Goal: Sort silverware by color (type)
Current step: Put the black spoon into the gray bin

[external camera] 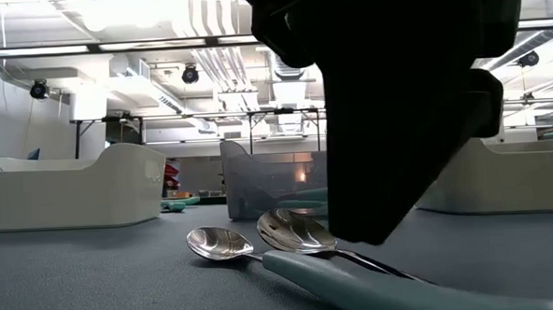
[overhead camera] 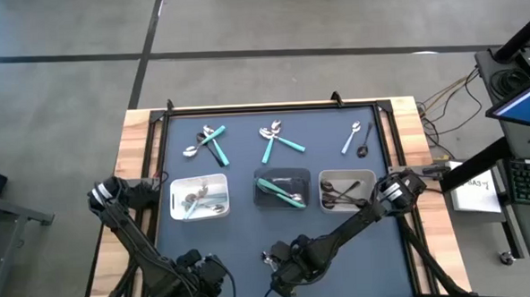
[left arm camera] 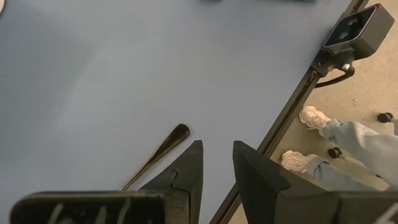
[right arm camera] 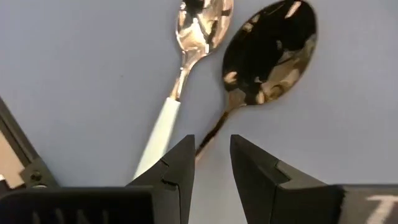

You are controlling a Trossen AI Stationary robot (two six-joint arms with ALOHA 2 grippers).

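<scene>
Two spoons lie side by side at the near edge of the dark blue table point(overhead camera: 251, 248), right under the right hand point(right arm camera: 211, 155): a spoon with a shiny silver bowl and a pale teal handle point(right arm camera: 180, 81), and an all-metal spoon with a dark, mirror-like bowl point(right arm camera: 267, 56). Their bowls sit just beside each other, and the dark spoon's thin stem runs into the gap between the right hand's fingers, which stand slightly parted and grasp nothing. In the low view both bowls gleam in front of that arm.

The left hand point(left arm camera: 216, 168) hovers near the table's near-left corner, its fingers a little apart and empty, with a slim dark handle point(left arm camera: 158, 154) lying just beside one finger.

Farther off, three small rectangular trays stand in a row: a white tray point(overhead camera: 173, 199) holding silver and teal pieces, a dark grey tray point(overhead camera: 282, 175) with teal-handled pieces, and another pale tray point(overhead camera: 367, 178) with dark spoons. Beyond them lie two loose clusters of silverware point(overhead camera: 209, 140), mixed silver and teal, and at the far right a silver and a dark piece.
</scene>
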